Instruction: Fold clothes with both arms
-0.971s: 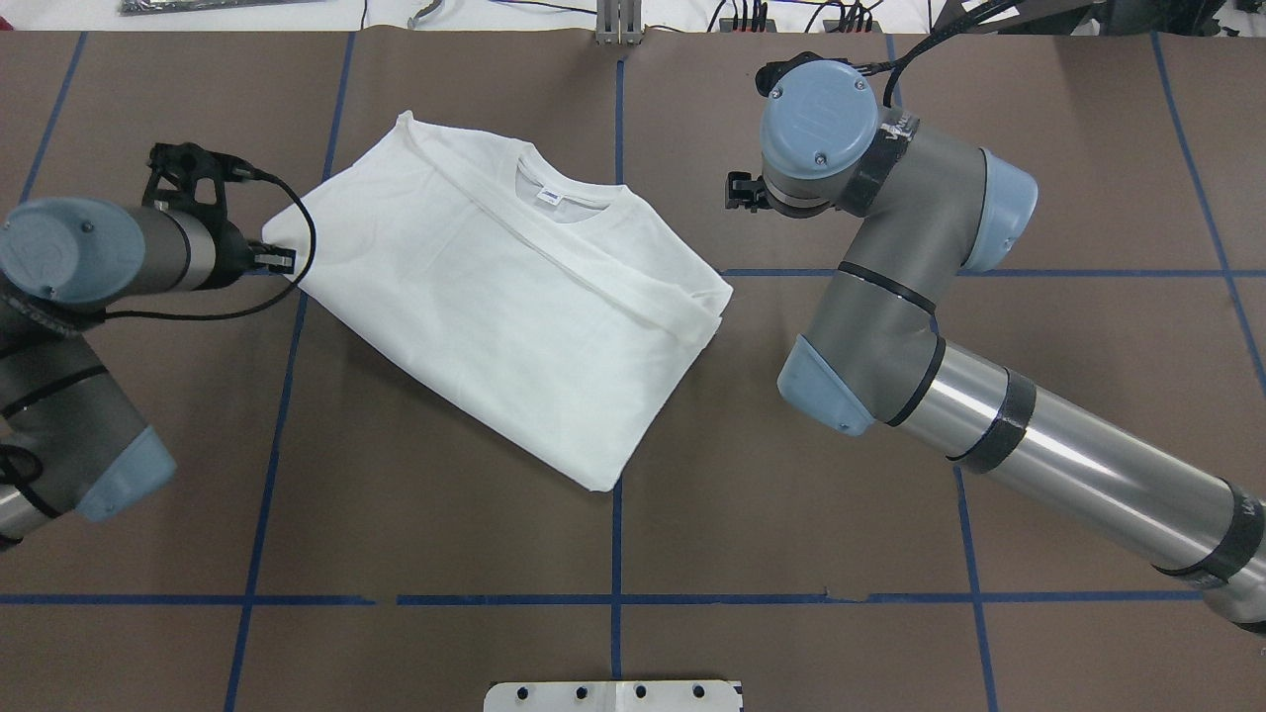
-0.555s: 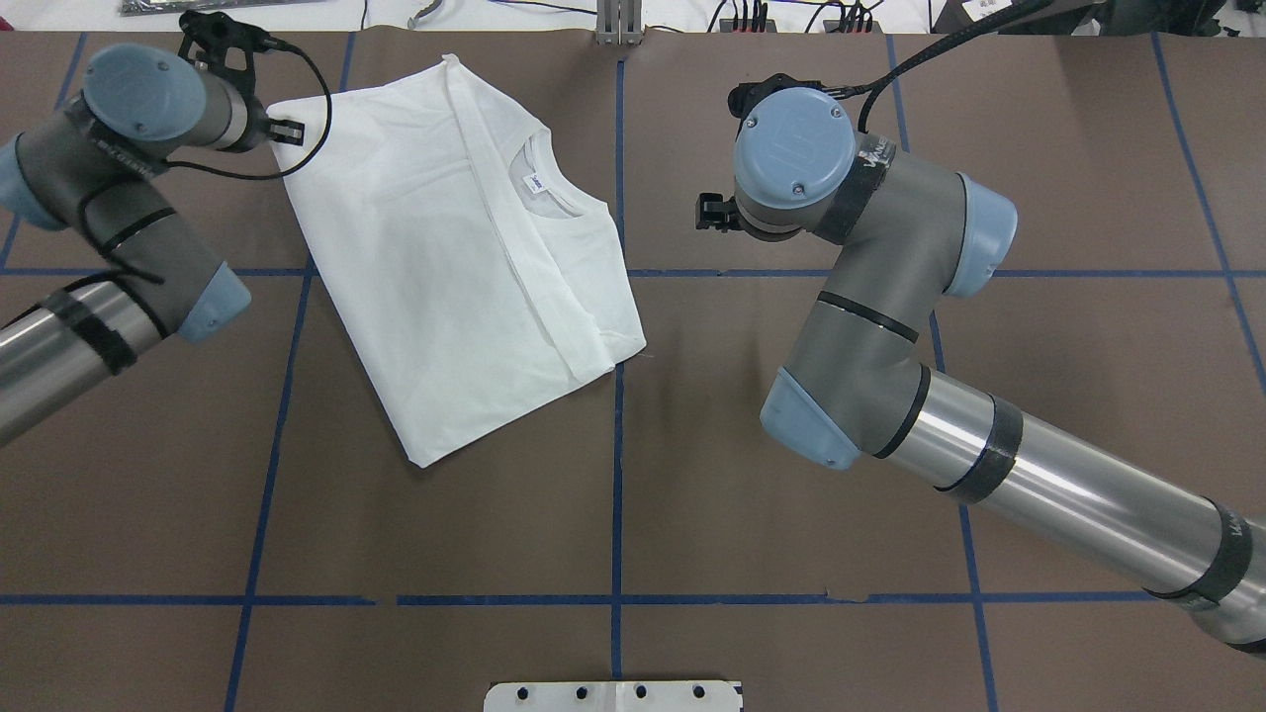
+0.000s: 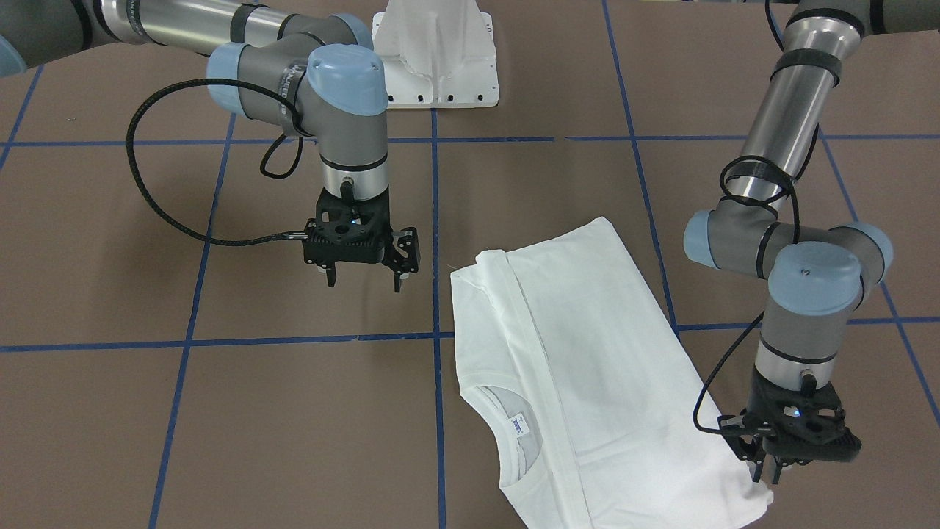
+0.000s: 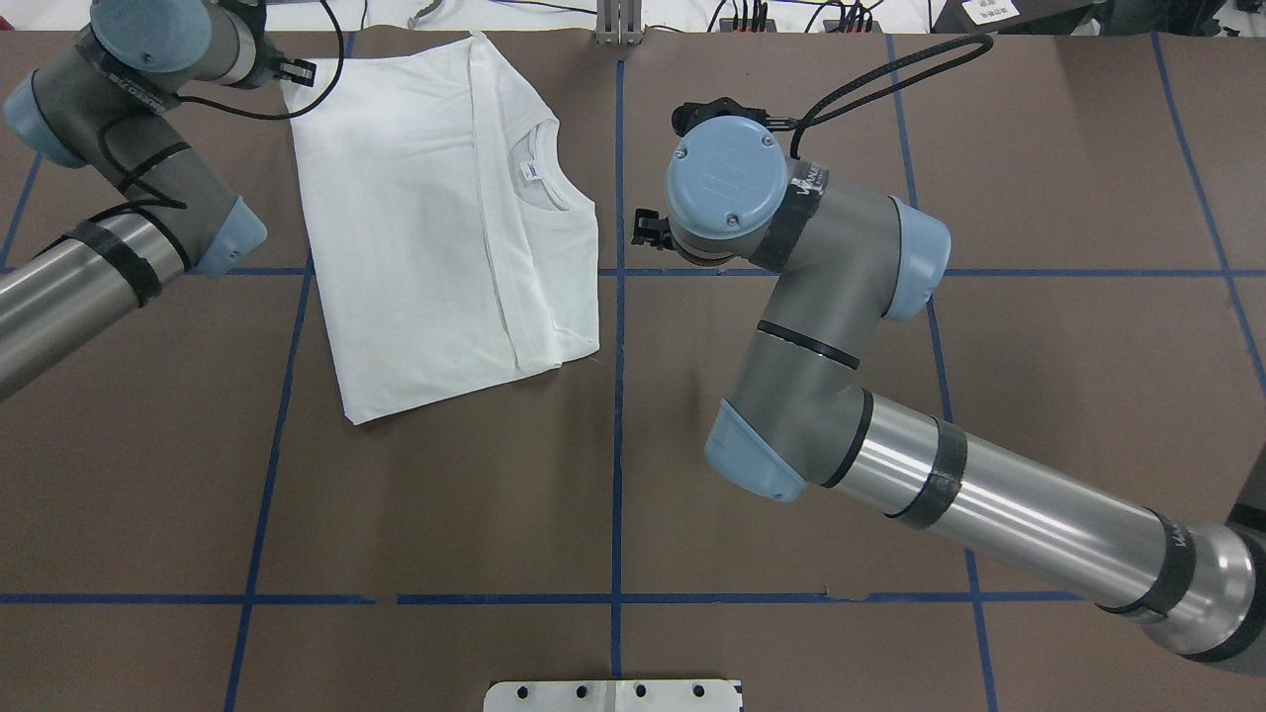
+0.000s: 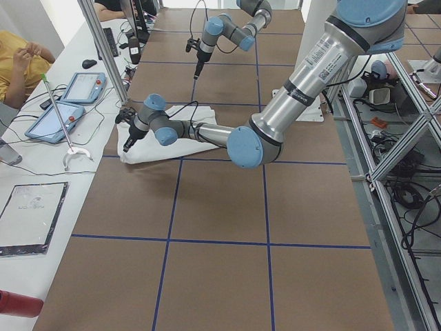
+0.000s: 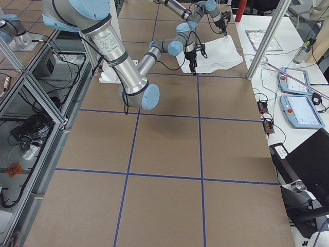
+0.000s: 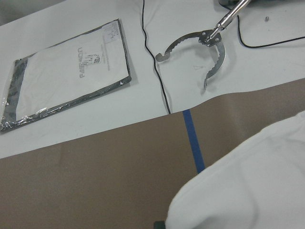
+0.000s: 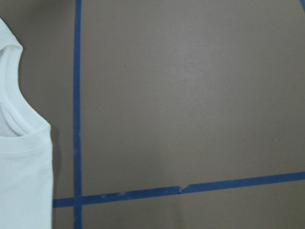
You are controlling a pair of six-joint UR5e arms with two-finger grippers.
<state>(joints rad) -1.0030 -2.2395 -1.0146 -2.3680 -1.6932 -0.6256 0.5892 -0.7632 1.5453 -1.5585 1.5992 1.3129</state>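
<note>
White shirt (image 4: 425, 227) lies folded on brown table (image 4: 791, 554), far side, robot's left (neck label (image 4: 530, 173) facing up). L gripper (image 3: 765, 474) is releasing its corner; R gripper (image 3: 365, 283) hovers nearby w/ fingers spread, holding nothing.

Table (image 4: 445, 514) bare toward robot, shirt (image 4: 425, 227) occupying far-left corner

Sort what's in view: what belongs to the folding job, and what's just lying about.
Job in hand:
white T-shirt
left gripper, releasing the shirt's corner
right gripper, open, off the shirt

Lying about, on the side bench:
bagged packet
metal grabber tool
touchscreen pendant
</note>
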